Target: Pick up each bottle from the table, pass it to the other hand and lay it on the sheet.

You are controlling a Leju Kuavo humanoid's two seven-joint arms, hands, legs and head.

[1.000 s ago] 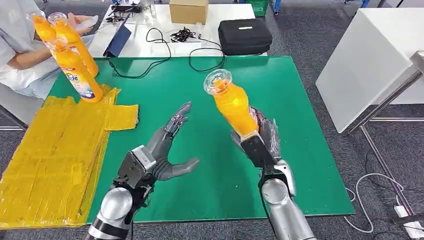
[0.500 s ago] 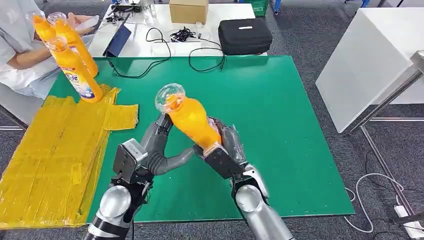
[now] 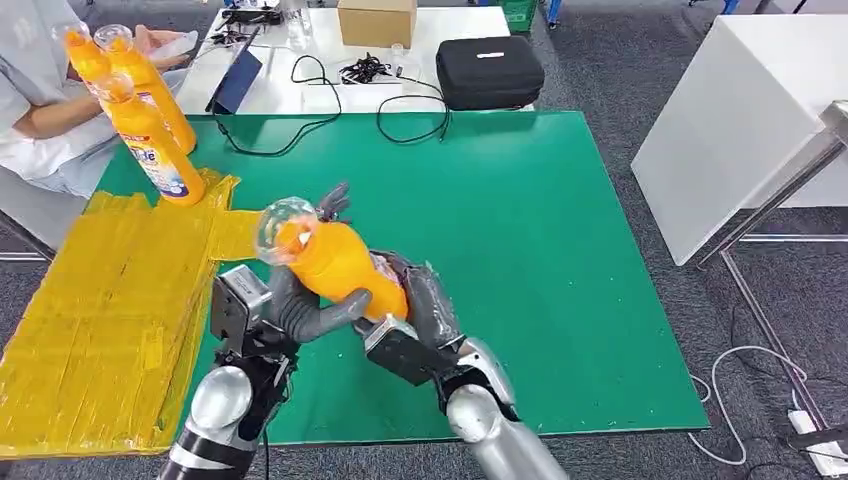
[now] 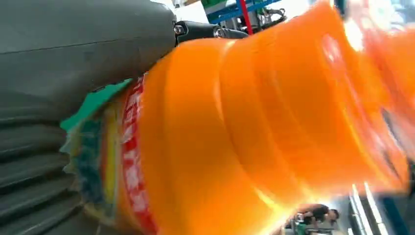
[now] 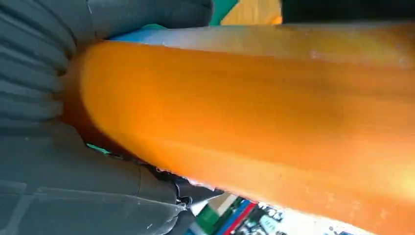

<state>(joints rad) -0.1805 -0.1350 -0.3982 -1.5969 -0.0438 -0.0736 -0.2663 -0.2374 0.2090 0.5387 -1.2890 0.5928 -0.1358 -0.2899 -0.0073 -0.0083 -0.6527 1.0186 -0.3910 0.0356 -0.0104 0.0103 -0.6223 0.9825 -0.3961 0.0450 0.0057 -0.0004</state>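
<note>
So the green table (image 3: 560,250) is the stage here, with the crinkly yellow sheet (image 3: 100,310) spread off its left end, well out past the left hand's fingertips, and that's where this thing presumably has to end up lying. Three more orange bottles (image 3: 150,140) stand bunched at the sheet's far corner, next to a seated person (image 3: 35,100), so my guess is they're just parked there waiting. The action is the orange detergent bottle (image 3: 335,265), tilted with its clear cap aimed toward the sheet side, hanging mid-air over the table between both hands. The right hand (image 3: 410,320) has its fingers wrapped round the base end, and the left hand (image 3: 300,300) has its thumb hooked under the body while its fingers reach up behind the neck. At least one fingertip pokes out past the cap, so I'd say that grip isn't fully closed; classic mid-handover, only the right hand holding it so far. In the left wrist view the bottle's label end sits snug against the palm. Compared with a second ago, the right hand has carried the bottle from upright on the right side across to the left and tipped it over, and the left hand, which was spread wide holding nothing, is still open around it.
</note>
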